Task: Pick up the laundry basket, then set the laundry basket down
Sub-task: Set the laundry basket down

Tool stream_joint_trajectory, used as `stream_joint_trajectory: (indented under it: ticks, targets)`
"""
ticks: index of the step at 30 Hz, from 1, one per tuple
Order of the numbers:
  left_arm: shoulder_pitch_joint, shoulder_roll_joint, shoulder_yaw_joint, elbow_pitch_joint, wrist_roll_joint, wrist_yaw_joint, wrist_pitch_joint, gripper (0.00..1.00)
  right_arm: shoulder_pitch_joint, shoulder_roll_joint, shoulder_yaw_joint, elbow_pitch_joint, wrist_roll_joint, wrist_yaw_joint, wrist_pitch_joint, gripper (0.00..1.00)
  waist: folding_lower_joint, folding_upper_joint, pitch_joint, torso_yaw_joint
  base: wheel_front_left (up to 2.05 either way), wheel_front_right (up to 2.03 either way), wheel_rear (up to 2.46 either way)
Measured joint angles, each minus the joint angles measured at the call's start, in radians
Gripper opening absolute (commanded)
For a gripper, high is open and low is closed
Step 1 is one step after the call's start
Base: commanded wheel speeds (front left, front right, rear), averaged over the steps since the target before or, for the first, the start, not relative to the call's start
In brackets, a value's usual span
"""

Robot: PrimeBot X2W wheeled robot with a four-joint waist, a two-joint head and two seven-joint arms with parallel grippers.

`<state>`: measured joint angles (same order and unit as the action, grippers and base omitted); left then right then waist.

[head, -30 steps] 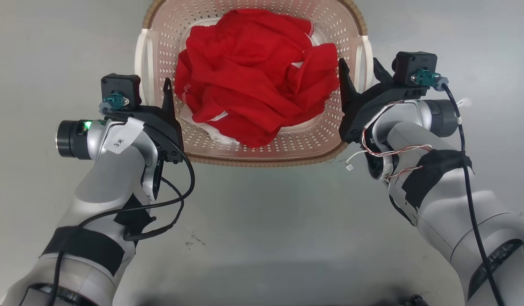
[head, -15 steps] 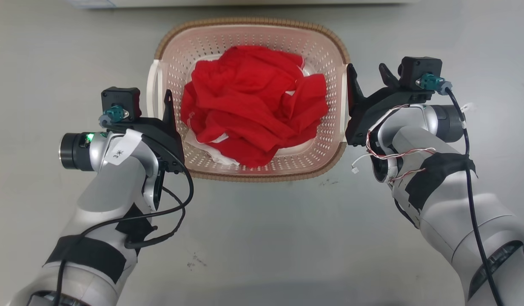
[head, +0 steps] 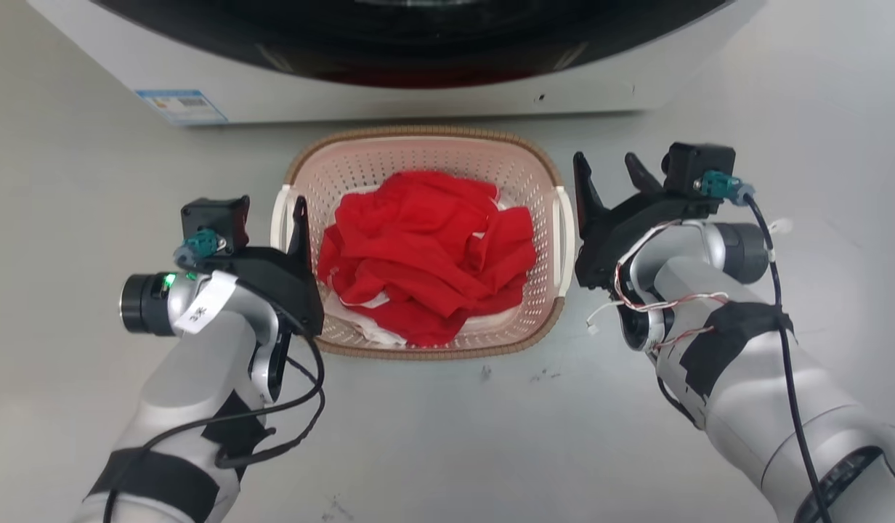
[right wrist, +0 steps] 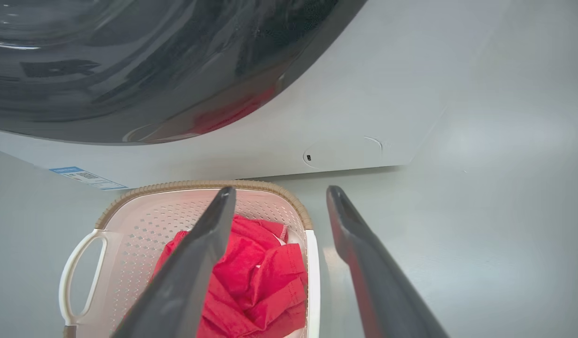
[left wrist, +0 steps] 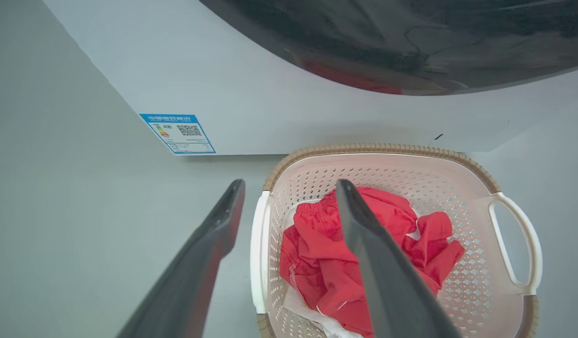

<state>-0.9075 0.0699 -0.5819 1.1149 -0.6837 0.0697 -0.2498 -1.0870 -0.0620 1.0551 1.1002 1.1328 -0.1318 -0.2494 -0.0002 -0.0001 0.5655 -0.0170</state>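
Observation:
The laundry basket [head: 418,135] stands on the grey floor just in front of a washing machine, pale pink with a brown rim and white side handles. Red clothing [head: 427,254] fills it. My left gripper [head: 284,218] hovers open over the basket's left handle [left wrist: 260,253]; in the left wrist view the gripper [left wrist: 290,184] has that handle lying lower between its fingers, not touched. My right gripper [head: 609,174] is open beside the right handle [head: 564,240]. In the right wrist view the gripper [right wrist: 280,189] straddles the right handle [right wrist: 312,281] from above, apart from it.
The white washing machine [head: 418,98] with its dark round door [right wrist: 129,70] stands directly behind the basket, a blue label [head: 180,106] on its lower left corner. Bare grey floor [head: 447,436] lies in front of and to both sides of the basket.
The camera has moved: the basket now looks smaller and sits lower in the view, and the washing machine has come into sight. Both grippers stay open, now farther from the handles.

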Motion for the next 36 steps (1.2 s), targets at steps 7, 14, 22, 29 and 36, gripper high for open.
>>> stream_joint_trajectory:
  ticks: [7,14,22,29,36]
  targets:
    - [0.118,0.033,0.053,-0.075,0.0,0.011,0.0,1.0,0.088,0.0,-0.054,-0.046,-0.017,0.0,0.0,1.0,0.0001,0.0,-0.101,-0.011,0.0,0.0,0.0]
    - [0.266,0.043,0.084,-0.169,0.014,0.02,0.0,1.0,0.203,0.0,-0.109,-0.095,-0.064,0.0,0.0,1.0,0.0,-0.0001,-0.204,-0.02,0.0,0.0,0.0]
    - [0.437,0.049,0.118,-0.296,0.052,0.033,0.0,1.0,0.34,-0.009,-0.165,-0.174,-0.13,0.0,0.0,1.0,0.0,-0.0001,-0.323,-0.025,0.0,0.0,0.0]
    - [0.582,0.05,0.138,-0.41,0.09,0.042,0.0,1.0,0.487,-0.021,-0.211,-0.258,-0.195,0.0,0.0,1.0,0.0,-0.0001,-0.425,-0.023,0.0,0.0,0.0]
    - [0.721,0.064,0.165,-0.526,0.134,0.046,0.0,1.0,0.639,-0.027,-0.278,-0.346,-0.268,0.0,0.0,1.0,0.0,-0.0001,-0.511,-0.019,0.0,0.0,0.0]
